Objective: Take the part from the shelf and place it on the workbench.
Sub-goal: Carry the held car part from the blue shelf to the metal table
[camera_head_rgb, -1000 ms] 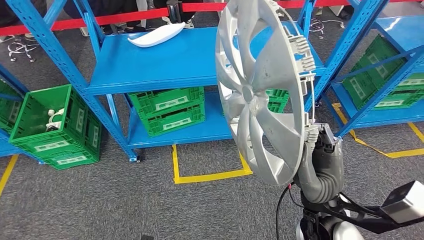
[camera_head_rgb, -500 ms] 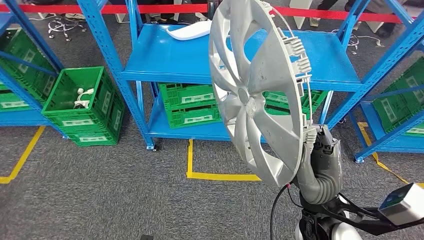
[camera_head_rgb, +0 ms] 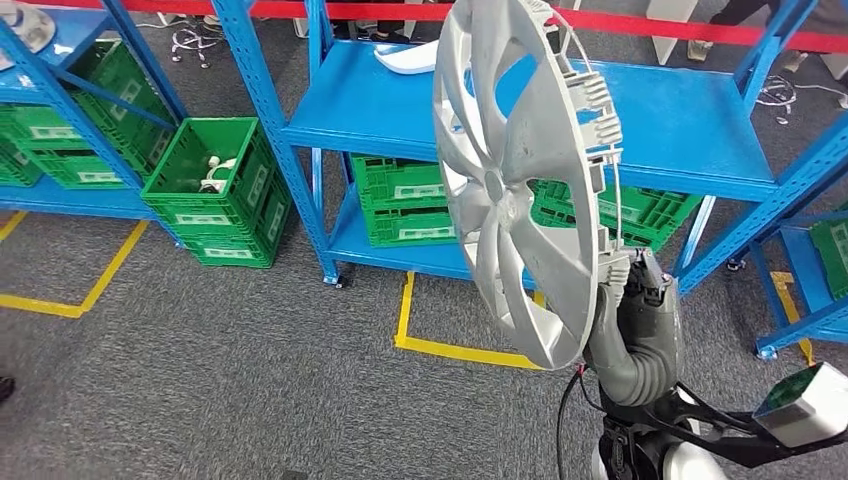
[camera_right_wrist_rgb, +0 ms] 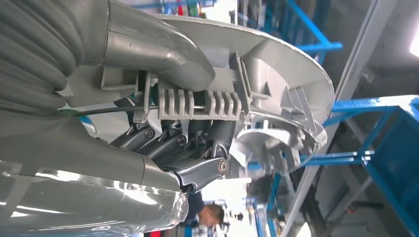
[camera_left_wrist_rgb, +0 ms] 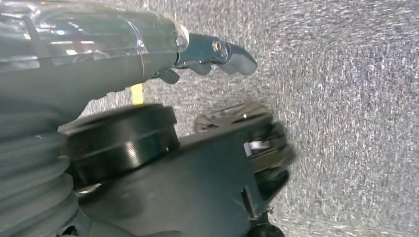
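Right hand (camera_head_rgb: pixel 622 275) is gripping the wheel cover (camera_head_rgb: pixel 510 180) at its lower rim, thumb over one side and dark fingers (camera_right_wrist_rgb: pixel 197 143) curling behind the ribbed clip section on the back face. Cover is standing near upright on edge above the hand, face turned to the robot's left, tilted a little. It's off the shelf and in the air, in front of the blue shelf unit (camera_head_rgb: pixel 680 130); no workbench in the head view.

Handling, as a judgement: thin moulded plastic, light, fairly stiff but will flex across the spokes. Broad disc held at one rim point, so it's acting as a long lever and will tend to swing or twist in the grip. Clips and wire ring on the back look snappable. Rim by a clip block is a sound grip point: ribs are giving the fingers something to catch.

Right forearm is pointing up, wrist roughly vertical under the cover.

Left hand (camera_left_wrist_rgb: pixel 207 54) is hanging over grey carpet (camera_left_wrist_rgb: pixel 346 98), holding nothing, fingers loosely bent, not closed.
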You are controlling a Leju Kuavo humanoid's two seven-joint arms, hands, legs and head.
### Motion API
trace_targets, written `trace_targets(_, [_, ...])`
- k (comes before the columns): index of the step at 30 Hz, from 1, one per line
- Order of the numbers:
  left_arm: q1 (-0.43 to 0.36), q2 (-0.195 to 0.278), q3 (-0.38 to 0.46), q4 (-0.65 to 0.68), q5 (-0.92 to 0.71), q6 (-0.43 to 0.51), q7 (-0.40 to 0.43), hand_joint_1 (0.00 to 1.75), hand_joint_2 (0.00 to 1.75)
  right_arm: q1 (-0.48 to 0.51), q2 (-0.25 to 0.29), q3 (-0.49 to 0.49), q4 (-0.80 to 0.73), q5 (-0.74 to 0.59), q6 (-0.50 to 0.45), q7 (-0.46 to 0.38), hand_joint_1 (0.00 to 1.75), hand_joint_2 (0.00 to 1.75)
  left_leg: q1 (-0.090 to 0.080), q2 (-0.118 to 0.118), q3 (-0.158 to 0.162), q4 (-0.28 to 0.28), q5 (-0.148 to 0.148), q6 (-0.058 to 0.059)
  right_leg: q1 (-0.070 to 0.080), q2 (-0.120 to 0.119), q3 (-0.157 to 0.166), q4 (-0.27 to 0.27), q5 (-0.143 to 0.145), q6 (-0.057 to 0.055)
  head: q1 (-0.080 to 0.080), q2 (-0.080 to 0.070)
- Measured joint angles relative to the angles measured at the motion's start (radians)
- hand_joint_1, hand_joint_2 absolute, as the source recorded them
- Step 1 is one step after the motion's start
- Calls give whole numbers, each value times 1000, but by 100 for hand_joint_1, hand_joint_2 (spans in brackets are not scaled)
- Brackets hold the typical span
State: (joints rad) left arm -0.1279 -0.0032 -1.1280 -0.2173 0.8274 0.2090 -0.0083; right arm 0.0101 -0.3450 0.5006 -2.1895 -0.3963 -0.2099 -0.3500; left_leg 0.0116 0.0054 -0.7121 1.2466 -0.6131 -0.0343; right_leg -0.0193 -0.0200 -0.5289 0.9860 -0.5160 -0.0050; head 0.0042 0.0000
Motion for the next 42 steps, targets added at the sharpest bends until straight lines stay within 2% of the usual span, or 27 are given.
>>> trace_targets(1, [1, 0, 0, 0, 0, 0, 0, 0, 175, 0, 0, 0, 1, 0, 0, 0, 175, 175, 0, 0, -12, 36, -10, -1, 2, -12, -1, 1, 0, 0, -4, 0])
trace_targets(2, [1, 0, 0, 0, 0, 0, 0, 0, 175, 0, 0, 1, 1, 0, 0, 0, 175, 175, 0, 1, -5, 36, -2, 0, 5, -23, -2, 2, 0, -1, -8, 0])
trace_targets(4, [1, 0, 0, 0, 0, 0, 0, 0, 175, 0, 0, 1, 2, 0, 0, 1, 175, 175, -3, 20, 59, -62, 54, 7, 9, -43, -2, 5, 0, 0, -14, 0])
trace_targets(5, [0, 0, 0, 0, 0, 0, 0, 0, 175, -1, 0, 2, 2, 0, 0, 1, 175, 175, -8, 47, 99, -131, 77, 12, 12, -52, -2, 7, -1, 2, -15, 0])
trace_targets(7, [-2, 0, 0, 0, 0, 0, -1, 0, 175, 0, 0, 2, 1, 0, 0, 1, 175, 175, -17, 83, 142, -216, 95, 25, 18, -68, -5, 11, -3, 8, -17, 0])
trace_targets(8, [-2, -1, 0, 0, 0, 0, -1, 0, 175, -1, 0, 3, 1, 0, 0, 1, 175, 175, -22, 86, 142, -226, 92, 30, 20, -79, -6, 12, -3, 12, -15, 0])
trace_targets(10, [-1, -3, 0, 0, 0, 0, 0, 0, 175, -1, 0, 4, 1, 1, 0, 2, 175, 175, -21, 58, 135, -229, 99, 42, 18, -91, -5, 14, -8, 21, -13, 0])
trace_targets(12, [-1, -5, 0, 0, 0, 0, 1, 0, 175, -2, 0, 5, 1, 1, 0, 2, 175, 175, -16, 30, 132, -233, 108, 54, 12, -48, -18, 55, -44, 32, -8, 0])
trace_targets(14, [-3, -8, 0, 0, 0, -1, 1, 0, 175, -1, 0, 5, 1, 1, 0, 2, 175, 175, -15, 1, 128, -233, 115, 63, 9, 3, -61, 170, -113, 39, 3, 0])
trace_targets(16, [-2, -10, 0, 0, 0, -2, 2, 0, 175, 0, 0, 6, 2, 1, 0, 3, 175, 175, -18, -29, 124, -233, 119, 68, 9, 14, -105, 278, -154, 38, 15, 0])
trace_targets(17, [-1, -11, 0, 0, 0, -3, 3, 0, 175, 1, 0, 6, 3, 1, 0, 4, 175, 175, -19, -44, 124, -233, 121, 69, 10, 15, -109, 289, -146, 36, 20, 0])
trace_targets(18, [0, -11, 0, 0, -1, -4, 4, 0, 175, 1, 0, 7, 4, 1, 0, 5, 175, 175, -21, -58, 124, -232, 122, 69, 10, 18, -96, 260, -118, 32, 24, 0])
trace_targets(21, [0, -12, 0, 0, -3, -6, 5, 0, 175, 1, 0, 7, 4, 0, 0, 5, 175, 175, -24, -90, 122, -231, 127, 63, 10, 60, -19, 79, -19, 15, 32, 0])
trace_targets(23, [0, -13, -1, 0, -4, -6, 6, 0, 175, 1, 0, 8, 4, -1, 0, 6, 175, 175, -22, -102, 111, -229, 133, 53, 12, 78, -1, 26, -7, 7, 36, 0])
trace_targets(24, [1, -13, -1, 0, -5, -6, 6, 0, 175, 1, 0, 9, 4, -1, 0, 7, 175, 175, -22, -108, 104, -229, 137, 47, 13, 72, -1, 18, -6, 5, 37, 0])
trace_targets(25, [2, -12, -1, 0, -6, -6, 7, 0, 175, 1, 0, 10, 4, -2, 0, 7, 175, 175, -21, -107, 99, -228, 138, 42, 11, 63, -1, 11, -5, 1, 39, 0])
trace_targets(26, [3, -12, -1, 0, -7, -6, 9, 0, 175, 2, 0, 11, 4, -3, 0, 8, 175, 175, -24, -87, 93, -222, 132, 37, 8, 54, 0, 4, -2, -2, 37, 0])
trace_targets(27, [2, -10, -1, 0, -8, -7, 12, 0, 175, 3, 0, 12, 5, -5, 0, 7, 175, 175, -25, -61, 81, -200, 114, 31, 5, 43, 1, -2, 2, -5, 31, 0])
trace_targets(29, [-1, -8, -1, 0, -14, -12, 24, 0, 175, 8, 0, 13, 9, -13, 1, -2, 175, 175, -20, -9, 33, -96, 52, 18, 4, 21, 2, -8, 6, -9, 17, 0])
trace_targets(31, [-1, -5, -1, 0, -21, -22, 40, 0, 175, 13, 1, 14, 17, -23, 7, -24, 175, 175, -9, -2, -19, 21, 4, 5, 3, -5, 1, -7, 6, -10, 5, 0])
trace_targets(32, [0, -3, -1, 0, -24, -26, 46, 0, 175, 14, 1, 14, 21, -27, 10, -35, 175, 175, -4, -2, -26, 41, 4, 0, 3, -17, 0, -6, 6, -9, 0, 0])
trace_targets(34, [1, 2, -2, 1, -28, -29, 54, 0, 175, 15, 1, 16, 28, -32, 19, -49, 175, 175, 2, 13, 19, -33, 55, -6, 1, -40, 1, -2, 3, -3, -8, 0])
trace_targets(35, [0, 4, -2, 1, -29, -29, 55, 0, 175, 15, 2, 18, 29, -33, 26, -54, 175, 175, 2, 39, 58, -102, 81, -8, 1, -50, 1, 1, 0, 2, -12, 0])
trace_targets(37, [-2, 8, -2, 0, -29, -25, 54, 0, 175, 14, 2, 19, 31, -34, 46, -63, 175, 175, -2, 82, 109, -198, 109, 0, 5, -66, 0, 11, -8, 15, -17, 0])
trace_targets(38, [-3, 10, -2, 0, -28, -22, 52, 0, 175, 12, 2, 20, 32, -35, 56, -67, 175, 175, -6, 90, 113, -213, 108, 8, 8, -75, 0, 14, -10, 20, -16, 0])
trace_targets(40, [-2, 14, -2, 1, -25, -19, 49, 0, 175, 8, 4, 22, 36, -35, 68, -72, 175, 175, -10, 66, 107, -213, 111, 25, 8, -93, 1, 14, -12, 30, -10, 0])
trace_targets(42, [-3, 18, -2, 1, -25, -19, 48, 0, 175, 6, 6, 23, 39, -35, 72, -73, 175, 175, -9, 41, 104, -215, 117, 38, 2, -71, -6, 37, -38, 39, -6, 0])
